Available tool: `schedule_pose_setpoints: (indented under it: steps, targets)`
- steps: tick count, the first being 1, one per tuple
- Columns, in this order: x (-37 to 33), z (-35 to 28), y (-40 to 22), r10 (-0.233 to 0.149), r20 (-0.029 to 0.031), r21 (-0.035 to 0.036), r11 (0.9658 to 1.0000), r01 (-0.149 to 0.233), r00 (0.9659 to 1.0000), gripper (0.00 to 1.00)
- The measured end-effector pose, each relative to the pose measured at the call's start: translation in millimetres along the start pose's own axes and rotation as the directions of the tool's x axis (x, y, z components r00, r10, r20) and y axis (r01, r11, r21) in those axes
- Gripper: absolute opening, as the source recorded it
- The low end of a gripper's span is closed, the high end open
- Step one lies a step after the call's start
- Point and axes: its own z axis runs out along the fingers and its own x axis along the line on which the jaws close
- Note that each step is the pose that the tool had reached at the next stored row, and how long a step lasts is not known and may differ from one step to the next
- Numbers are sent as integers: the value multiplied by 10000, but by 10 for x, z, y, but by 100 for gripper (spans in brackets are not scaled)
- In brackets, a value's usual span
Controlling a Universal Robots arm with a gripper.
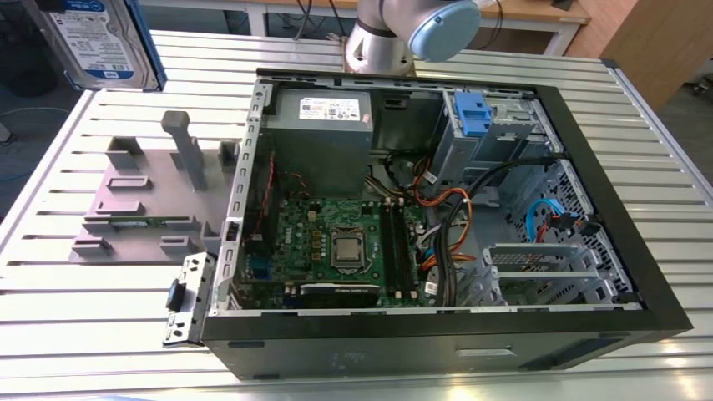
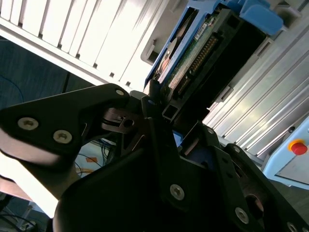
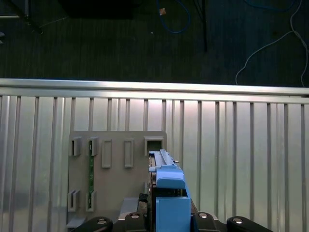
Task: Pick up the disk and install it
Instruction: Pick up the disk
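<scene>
In the exterior view we see the flat silver metal disk with white-and-blue label and blue plastic bracket (image 1: 98, 42) lifted high over the slatted metal bench (image 1: 67, 334), well apart from the open black computer case (image 1: 446, 342). In the second wrist view the black tool (image 2: 155, 104) is closed on one end of the disk. In the first wrist view the disk hangs edge-on above the grey plastic stand (image 3: 116, 169). We fear this end grip lets it tilt or slip and drop, or catch the case wall
</scene>
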Motion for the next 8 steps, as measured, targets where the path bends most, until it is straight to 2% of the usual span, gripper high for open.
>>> schedule_pose_setpoints:
  steps: [8]
  targets:
    - [-1, -27, 1, 0, 0, 1, 10000, 0, 10000, 37]
